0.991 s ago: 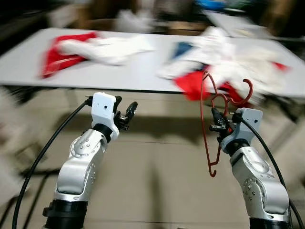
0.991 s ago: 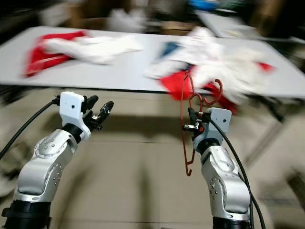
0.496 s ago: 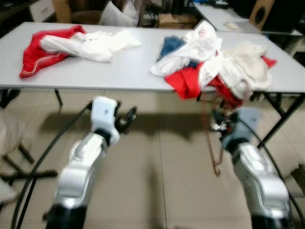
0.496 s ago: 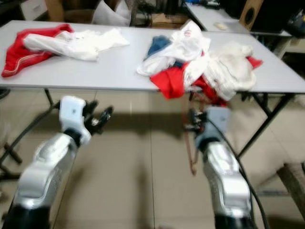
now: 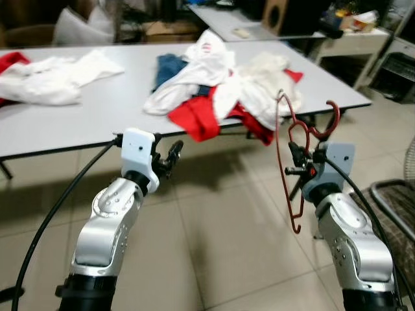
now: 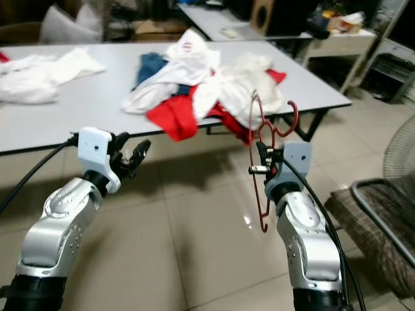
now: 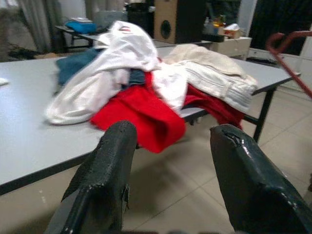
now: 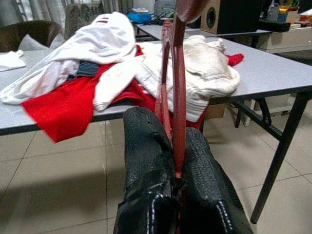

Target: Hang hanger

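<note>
A dark red hanger (image 5: 286, 162) stands upright in front of me on the right, its hook (image 5: 331, 118) at the top. My right gripper (image 5: 293, 164) is shut on the hanger's bar (image 8: 174, 87), which runs up between the two black fingers (image 8: 146, 156) in the right wrist view. My left gripper (image 5: 174, 153) is raised on the left, open, with nothing between its fingers (image 7: 109, 170). Both grippers hover over the tiled floor, short of the table.
A long grey table (image 5: 84, 123) stands ahead, bearing a pile of red, white and blue clothes (image 5: 214, 91) and a white garment (image 5: 55, 74). A dark chair (image 5: 389, 214) is at the right. A second table (image 5: 240, 16) and a speaker (image 5: 275, 10) are behind.
The view has swung to the right: the table and clothes have slid left, and a chair has come in at the right. Both arms hold the same pose, the hanger still gripped.
</note>
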`<state>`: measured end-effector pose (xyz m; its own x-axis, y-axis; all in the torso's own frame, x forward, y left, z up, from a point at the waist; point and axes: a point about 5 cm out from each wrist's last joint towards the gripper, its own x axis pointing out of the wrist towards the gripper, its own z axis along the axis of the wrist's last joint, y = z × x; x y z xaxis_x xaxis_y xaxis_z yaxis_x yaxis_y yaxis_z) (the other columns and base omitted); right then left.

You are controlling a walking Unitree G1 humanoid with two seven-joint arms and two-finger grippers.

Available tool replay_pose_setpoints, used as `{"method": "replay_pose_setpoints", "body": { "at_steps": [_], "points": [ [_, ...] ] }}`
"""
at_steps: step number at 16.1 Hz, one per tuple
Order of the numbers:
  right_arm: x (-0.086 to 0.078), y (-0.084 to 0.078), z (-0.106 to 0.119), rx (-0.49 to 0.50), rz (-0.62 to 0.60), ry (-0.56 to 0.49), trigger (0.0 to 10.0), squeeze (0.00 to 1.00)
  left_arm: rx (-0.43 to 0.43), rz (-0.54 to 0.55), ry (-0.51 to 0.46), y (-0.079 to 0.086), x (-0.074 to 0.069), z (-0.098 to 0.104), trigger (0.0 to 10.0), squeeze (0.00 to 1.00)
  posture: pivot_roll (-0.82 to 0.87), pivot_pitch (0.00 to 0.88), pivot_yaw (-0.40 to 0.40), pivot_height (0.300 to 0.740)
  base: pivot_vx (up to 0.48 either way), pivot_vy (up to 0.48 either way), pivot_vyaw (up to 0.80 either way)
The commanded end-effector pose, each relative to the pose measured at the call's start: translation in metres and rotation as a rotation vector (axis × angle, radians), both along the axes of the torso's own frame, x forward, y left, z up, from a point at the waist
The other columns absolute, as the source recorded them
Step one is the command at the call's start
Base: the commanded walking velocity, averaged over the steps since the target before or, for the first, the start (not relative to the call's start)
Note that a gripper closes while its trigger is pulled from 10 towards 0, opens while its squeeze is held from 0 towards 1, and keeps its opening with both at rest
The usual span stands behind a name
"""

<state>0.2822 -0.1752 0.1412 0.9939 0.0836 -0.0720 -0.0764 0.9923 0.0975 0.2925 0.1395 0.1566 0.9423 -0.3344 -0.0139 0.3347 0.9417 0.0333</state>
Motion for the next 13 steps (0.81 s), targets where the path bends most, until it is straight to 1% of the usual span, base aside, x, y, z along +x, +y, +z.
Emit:
{"method": "replay_pose_setpoints", "body": {
  "at_steps": [1, 3, 4, 5, 7, 9, 11, 13],
  "points": [
    [0.0, -0.0051, 0.0039, -0.005, -0.005, -0.021, 10.0, 0.0, -0.005, -0.013, 0.0, -0.0051, -0.001, -0.0011, 10.0, 0.09, -0.15, 0.0, -0.056, 0.719, 0.296, 0.0, 0.0],
    [-0.0012, -0.0031, 0.0045, -0.025, 0.019, -0.021, 10.0, 0.0, -0.008, -0.002, -0.002, -0.0045, -0.0006, -0.0013, 10.0, 0.08, -0.15, 0.0, -0.056, 0.719, 0.304, 0.0, 0.0],
    [-0.0027, -0.0007, 0.0042, -0.002, 0.03, -0.019, 10.0, 0.0, -0.01, 0.009, -0.008, -0.0036, 0.0014, -0.0003, 10.0, 0.08, -0.16, 0.0, -0.054, 0.719, 0.311, 0.0, 0.0],
    [-0.0032, -0.0004, 0.004, -0.001, 0.028, -0.018, 10.0, 0.0, -0.009, 0.009, -0.012, -0.0034, 0.0019, 0.0004, 10.0, 0.09, -0.16, 0.0, -0.051, 0.719, 0.315, 0.0, 0.0],
    [-0.0039, -0.0005, 0.0034, 0.01, 0.027, -0.016, 10.0, 0.0, -0.009, 0.007, -0.016, -0.0039, 0.0018, 0.0011, 10.0, 0.09, -0.15, 0.0, -0.051, 0.719, 0.322, 0.0, 0.0],
    [-0.0043, -0.0002, 0.0026, -0.006, 0.029, -0.019, 10.0, 0.0, -0.007, 0.004, -0.015, -0.0042, 0.001, 0.0003, 10.0, 0.09, -0.16, 0.0, -0.05, 0.719, 0.332, 0.0, 0.0],
    [-0.0029, 0.0, 0.0051, -0.012, 0.037, -0.028, 10.0, 0.0, 0.009, -0.009, -0.017, -0.0071, 0.0028, -0.0005, 10.0, 0.09, -0.16, 0.0, -0.05, 0.719, 0.336, 0.0, 0.0],
    [-0.0027, -0.0002, 0.0062, -0.014, 0.039, -0.029, 10.0, 0.0, 0.005, -0.01, -0.016, -0.008, 0.0037, -0.0008, 10.0, 0.09, -0.17, 0.0, -0.043, 0.719, 0.339, 0.0, 0.0]
  ]
}}
